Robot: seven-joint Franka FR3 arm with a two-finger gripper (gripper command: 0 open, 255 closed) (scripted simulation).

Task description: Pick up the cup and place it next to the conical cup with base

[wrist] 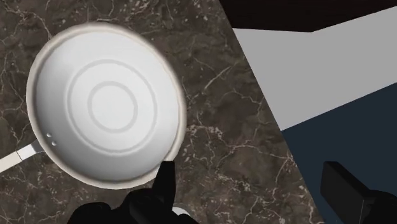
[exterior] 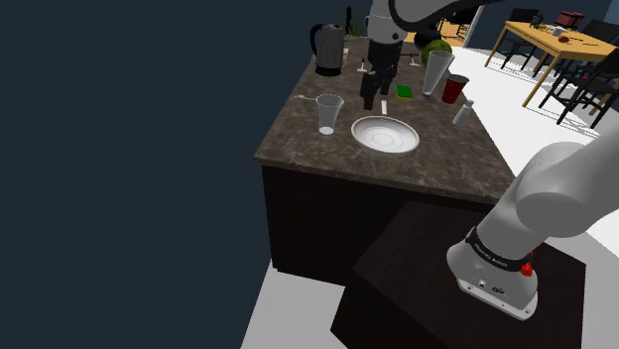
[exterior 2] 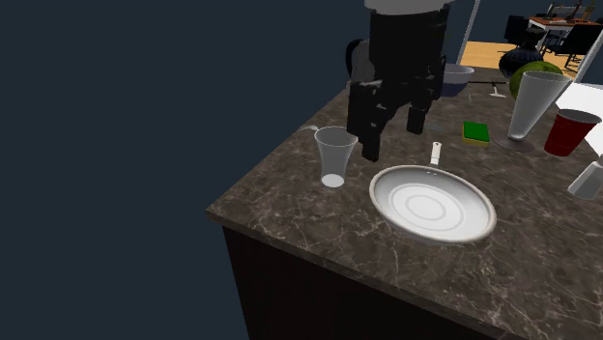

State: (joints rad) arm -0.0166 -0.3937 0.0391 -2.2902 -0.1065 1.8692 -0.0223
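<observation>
Upright clear cup [exterior 2: 334,155] sits on dark marbled surface [exterior 2: 290,217] near its edge, to the second exterior view's left of white pan [exterior 2: 432,204], close but apart. Claw [exterior 2: 394,135] hangs above the surface just beside the cup, fingers wide apart, gripping nothing. Tall conical cup [exterior 2: 536,104] well apart at far side, red cup [exterior 2: 572,131] just beside it, green sponge [exterior 2: 475,131] near

The worktop [exterior: 417,164] carries three cups: one clear cup [exterior 2: 334,155], one taller clear conical cup [exterior 2: 534,104] and one red cup [exterior 2: 572,131]. It also holds one white pan [exterior 2: 432,205], one green sponge [exterior 2: 474,131], one dark kettle [exterior: 328,50] at its far corner and one green melon [exterior 2: 524,71]. Beyond it stands one wooden dining table [exterior: 560,40], with dark chairs [exterior: 580,84] too bunched to count.
</observation>
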